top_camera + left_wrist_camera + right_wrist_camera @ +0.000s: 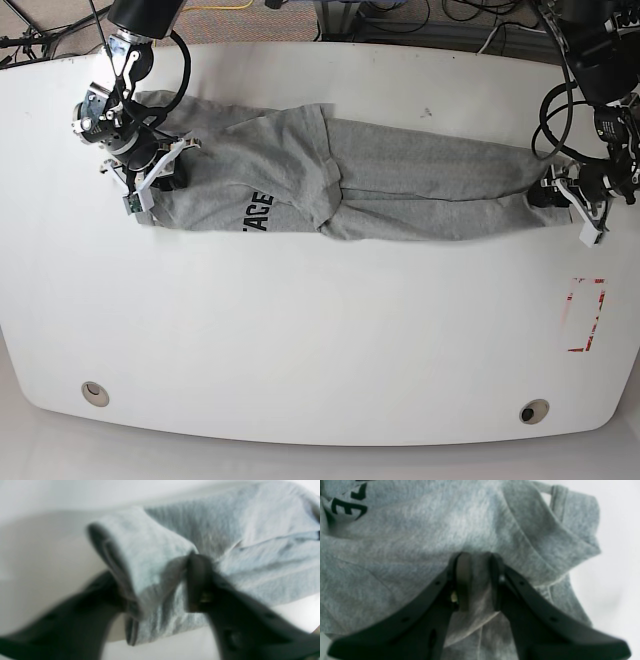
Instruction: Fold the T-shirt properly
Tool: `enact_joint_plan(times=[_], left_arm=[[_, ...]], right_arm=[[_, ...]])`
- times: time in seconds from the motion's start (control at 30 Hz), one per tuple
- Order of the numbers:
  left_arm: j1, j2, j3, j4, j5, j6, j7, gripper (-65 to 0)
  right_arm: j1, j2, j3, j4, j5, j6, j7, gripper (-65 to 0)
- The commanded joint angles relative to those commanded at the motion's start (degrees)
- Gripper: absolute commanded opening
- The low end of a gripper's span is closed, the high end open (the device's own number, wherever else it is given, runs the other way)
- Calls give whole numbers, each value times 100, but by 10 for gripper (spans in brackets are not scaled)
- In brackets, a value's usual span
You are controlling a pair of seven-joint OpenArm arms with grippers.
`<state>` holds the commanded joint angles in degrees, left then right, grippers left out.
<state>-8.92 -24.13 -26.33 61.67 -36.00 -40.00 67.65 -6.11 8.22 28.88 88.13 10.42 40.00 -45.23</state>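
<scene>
The heather-grey T-shirt (400,180) lies stretched in a long, narrow band across the back half of the white table (320,330). Its black lettering (256,212) faces up near the left end. At that left end my right gripper (158,172) is shut on a pinch of cloth. In the right wrist view its fingers (477,557) clamp a grey fold of the T-shirt (407,542), with lettering (347,507) at the upper left. My left gripper (555,192) holds the shirt's right end. The blurred left wrist view shows its fingers (152,575) closed around a thick roll of the T-shirt (250,530).
A red rectangle outline (586,315) is marked on the table near the right edge. Two round holes (95,392) (533,411) sit near the front edge. Cables and floor clutter (420,15) lie beyond the back edge.
</scene>
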Motion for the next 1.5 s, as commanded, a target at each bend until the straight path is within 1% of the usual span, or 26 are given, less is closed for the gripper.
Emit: enact_joint_plan(times=[0.03,0.13,0.27,0.37,0.43,0.47,0.5,0.57,0.7,0.77,0.87,1.0,1.03,1.07,1.13,1.3,1.33,1.5], left_arm=[[0,0,35,0,0,0,0,-624],[0,0,264,105,-9,0,0,-611],[35,0,422,800,-9,0,26,-612],[316,0,580,1635,-9,0,53,-614],[431,9,721,2171,-9,0,141,-614],[510,9,862,2646,-9,0,237,-612],[536,9,923,2822,-9,0,281,-611],[615,9,1240,3455,-9,0,440,-610],[721,70,1811,4343,-26,0,554,-610],[721,167,2084,4651,-26,0,580,-610],[695,448,2470,4897,-26,0,809,-608],[536,985,2629,4879,0,0,1029,-608],[475,1196,2637,4870,0,0,1064,-608],[457,1248,2646,4870,0,0,1073,-608],[404,1459,2734,4862,0,0,1073,-608],[396,1837,2804,4862,18,0,1064,-608],[387,1873,2804,4853,35,0,1064,-608],[325,2119,2901,4853,422,0,1064,-607]], right_arm=[[0,0,0,0,0,0,0,-528],[0,0,0,0,0,0,0,-528],[0,-9,0,0,0,0,0,-528],[0,-9,0,0,0,0,0,-528],[0,-9,0,0,0,0,0,-528],[0,-9,0,0,0,0,0,-528],[0,-9,0,0,0,0,0,-528],[0,-9,0,0,0,0,0,-528],[0,-9,0,0,0,0,0,-528],[0,-9,0,0,0,0,0,-528],[0,-9,0,0,0,0,0,-528],[0,-9,0,0,0,0,0,-528],[0,-9,0,0,0,0,0,-528],[0,-9,0,0,0,0,0,-528],[0,-9,0,0,0,0,0,-528],[-9,-9,0,9,0,0,0,-528],[-9,-9,0,9,0,0,0,-528],[-26,-9,0,9,0,0,0,-528]])
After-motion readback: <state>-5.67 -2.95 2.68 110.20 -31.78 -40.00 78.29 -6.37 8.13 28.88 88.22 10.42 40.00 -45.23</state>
